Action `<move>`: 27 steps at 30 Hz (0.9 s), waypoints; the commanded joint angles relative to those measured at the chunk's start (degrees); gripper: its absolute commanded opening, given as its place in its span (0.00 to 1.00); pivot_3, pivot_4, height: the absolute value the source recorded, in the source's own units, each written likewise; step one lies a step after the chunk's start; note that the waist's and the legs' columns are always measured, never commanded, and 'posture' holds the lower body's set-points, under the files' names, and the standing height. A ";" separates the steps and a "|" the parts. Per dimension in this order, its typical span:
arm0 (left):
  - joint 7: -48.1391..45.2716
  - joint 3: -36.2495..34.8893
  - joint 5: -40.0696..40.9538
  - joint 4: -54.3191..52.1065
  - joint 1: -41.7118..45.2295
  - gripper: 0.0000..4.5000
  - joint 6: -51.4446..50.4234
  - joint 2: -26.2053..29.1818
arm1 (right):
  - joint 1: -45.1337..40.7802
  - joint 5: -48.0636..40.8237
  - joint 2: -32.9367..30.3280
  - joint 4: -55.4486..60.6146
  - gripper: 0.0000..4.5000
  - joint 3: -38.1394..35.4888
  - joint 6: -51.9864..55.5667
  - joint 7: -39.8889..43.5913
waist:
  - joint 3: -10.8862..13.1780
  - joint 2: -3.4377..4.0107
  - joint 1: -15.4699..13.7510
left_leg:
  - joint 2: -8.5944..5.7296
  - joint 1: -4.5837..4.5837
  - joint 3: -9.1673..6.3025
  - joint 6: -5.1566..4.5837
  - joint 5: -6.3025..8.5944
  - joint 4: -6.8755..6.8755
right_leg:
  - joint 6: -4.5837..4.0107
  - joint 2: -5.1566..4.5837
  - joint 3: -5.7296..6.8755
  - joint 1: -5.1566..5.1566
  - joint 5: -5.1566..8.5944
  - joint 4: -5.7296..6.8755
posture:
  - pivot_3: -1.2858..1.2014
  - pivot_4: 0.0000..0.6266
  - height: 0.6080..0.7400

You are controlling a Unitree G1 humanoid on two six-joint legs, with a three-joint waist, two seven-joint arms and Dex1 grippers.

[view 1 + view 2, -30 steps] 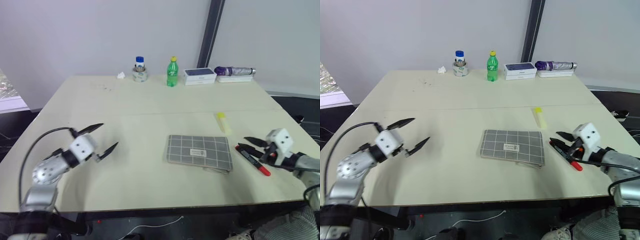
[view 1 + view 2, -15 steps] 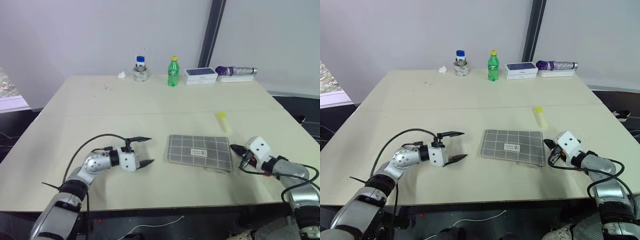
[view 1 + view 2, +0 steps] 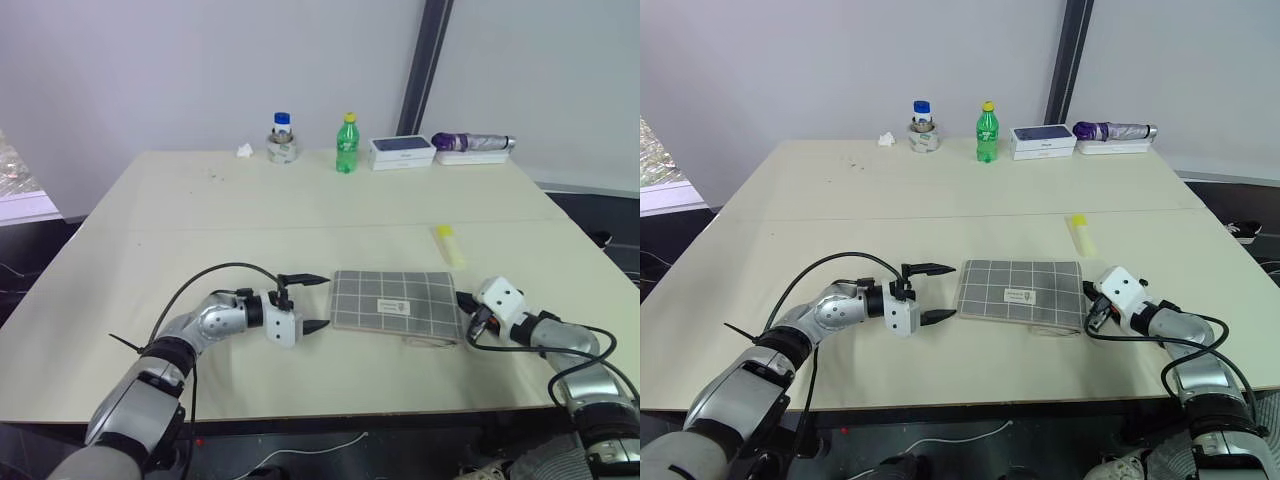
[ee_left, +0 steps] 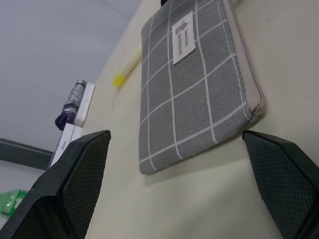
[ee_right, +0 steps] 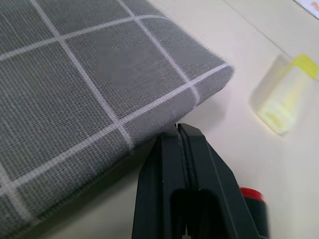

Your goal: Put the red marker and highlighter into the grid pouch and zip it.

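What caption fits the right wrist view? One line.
Shut right gripper at the pouch corner, red marker beneath, highlighter beyond.

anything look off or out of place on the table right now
Nothing stands out. The grid pouch lies flat and closed between the open left gripper and the shut right gripper. The highlighter lies loose behind it; nothing is spilled or damaged.

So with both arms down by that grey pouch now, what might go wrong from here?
The right gripper is shut at the grid pouch edge, the red marker just beside its fingers; it may be nudged away. The pouch looks zipped, so nothing fits yet. The open left gripper could shove it aside.
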State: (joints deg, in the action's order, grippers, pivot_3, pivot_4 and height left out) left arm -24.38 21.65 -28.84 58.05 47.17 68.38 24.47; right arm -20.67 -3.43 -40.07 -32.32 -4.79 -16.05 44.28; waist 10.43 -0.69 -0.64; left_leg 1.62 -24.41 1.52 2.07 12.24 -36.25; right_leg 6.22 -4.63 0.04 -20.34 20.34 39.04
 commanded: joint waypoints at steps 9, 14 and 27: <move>5.64 4.87 -5.34 2.55 2.48 1.00 0.88 -2.56 | -3.11 -0.12 1.76 -1.71 0.01 1.33 -2.72 1.75 | -0.01 0.01 -0.06 | -0.01 0.03 -0.01 0.00 0.00 -0.02 | 0.01 0.00 0.01 0.04 -0.01 0.00 | 0.52 0.24 1.00; 6.67 6.02 -6.10 2.89 3.20 1.00 1.32 -3.50 | -3.51 0.42 2.29 -1.73 0.01 1.97 -3.59 1.71 | -0.01 0.01 -0.05 | -0.02 0.03 -0.02 0.12 -0.07 -0.01 | 0.01 0.00 0.01 0.04 -0.01 0.00 | 0.52 0.24 1.00; -0.58 5.32 2.38 -4.80 -1.04 1.00 5.59 4.11 | -5.15 0.61 2.55 -1.96 0.01 2.58 -2.18 2.46 | -0.01 0.01 0.45 | 0.01 0.03 -0.01 0.26 -0.15 0.04 | 0.01 0.02 0.00 0.00 0.00 0.00 | 0.52 0.24 1.00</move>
State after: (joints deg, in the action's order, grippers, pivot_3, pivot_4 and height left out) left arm -23.65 26.38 -28.19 54.94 46.74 73.32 27.36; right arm -24.52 -2.68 -37.48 -34.70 -2.20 -17.83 46.56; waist 10.42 -0.67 -0.19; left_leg 1.63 -24.38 1.51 2.33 12.09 -36.22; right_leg 6.23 -4.62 0.04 -20.34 20.33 39.04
